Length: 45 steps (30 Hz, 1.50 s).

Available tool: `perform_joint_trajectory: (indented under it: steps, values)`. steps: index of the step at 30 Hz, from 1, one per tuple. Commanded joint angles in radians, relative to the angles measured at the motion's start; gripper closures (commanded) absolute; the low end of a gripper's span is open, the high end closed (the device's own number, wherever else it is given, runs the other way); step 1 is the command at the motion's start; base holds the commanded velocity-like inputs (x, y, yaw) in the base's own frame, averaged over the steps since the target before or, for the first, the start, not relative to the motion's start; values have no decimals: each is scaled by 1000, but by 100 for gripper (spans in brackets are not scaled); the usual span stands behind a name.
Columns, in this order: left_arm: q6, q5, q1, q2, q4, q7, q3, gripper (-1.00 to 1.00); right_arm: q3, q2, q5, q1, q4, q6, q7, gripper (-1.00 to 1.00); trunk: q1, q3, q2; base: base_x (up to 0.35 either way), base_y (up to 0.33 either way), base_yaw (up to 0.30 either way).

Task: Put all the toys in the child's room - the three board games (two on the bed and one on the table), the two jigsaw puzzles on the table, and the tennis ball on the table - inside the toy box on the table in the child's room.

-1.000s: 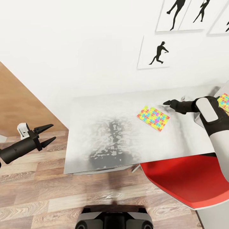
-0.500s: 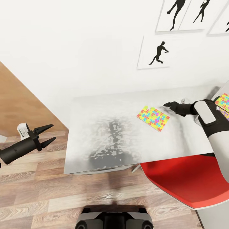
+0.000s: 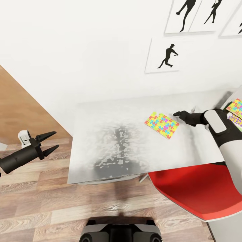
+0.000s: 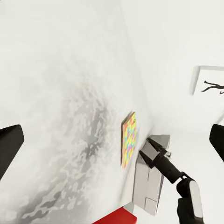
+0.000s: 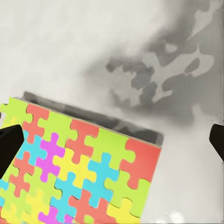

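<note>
A jigsaw puzzle (image 3: 162,125) in bright yellow, pink, blue and green lies flat on the pale marbled table (image 3: 111,141). My right gripper (image 3: 177,114) hovers open at its far right corner, pointing left. The right wrist view has the puzzle (image 5: 79,172) just below and between the spread fingertips (image 5: 9,144). My left gripper (image 3: 50,141) hangs open and empty over the floor, left of the table. From its wrist view the puzzle (image 4: 129,137) and the right gripper (image 4: 148,153) show edge-on. A second jigsaw puzzle (image 3: 237,107) lies at the right edge on a printed box (image 3: 235,118), beside the grey toy box rim (image 3: 226,98).
A red chair seat (image 3: 195,191) sits against the table's near right edge under my right arm. Black silhouette posters (image 3: 164,55) hang on the white wall behind. Wood-plank floor (image 3: 40,201) lies to the left and front. My base (image 3: 119,232) stands before the table.
My right gripper has dropped slightly and come nearer to the puzzle's corner. The left arm and the puzzle have not moved.
</note>
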Motion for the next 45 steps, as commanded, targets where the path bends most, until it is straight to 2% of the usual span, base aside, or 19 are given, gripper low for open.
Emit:
perform_joint_trajectory:
  steps: [1,20,31,39,45]
  values:
    - [3,11,-1,0,-1,10,1,-100,5,-1,-11,-1,-1,0,-9,-100,1,-1,-2,0,0,0]
    - [4,11,1,2,-1,10,1,-100,6,0,-11,20,4,1,-8,-100,1,-1,-2,0,0,3]
    - [4,10,1,3,0,10,1,-100,6,0,-13,21,5,3,-7,-100,1,-1,-2,0,0,87]
    - [4,10,1,4,0,9,1,-100,6,-1,-12,22,5,4,48,-100,1,0,-2,0,0,215]
    - [5,10,1,4,-1,9,1,-100,5,-3,-11,21,5,4,65,-100,1,2,-2,0,0,194]
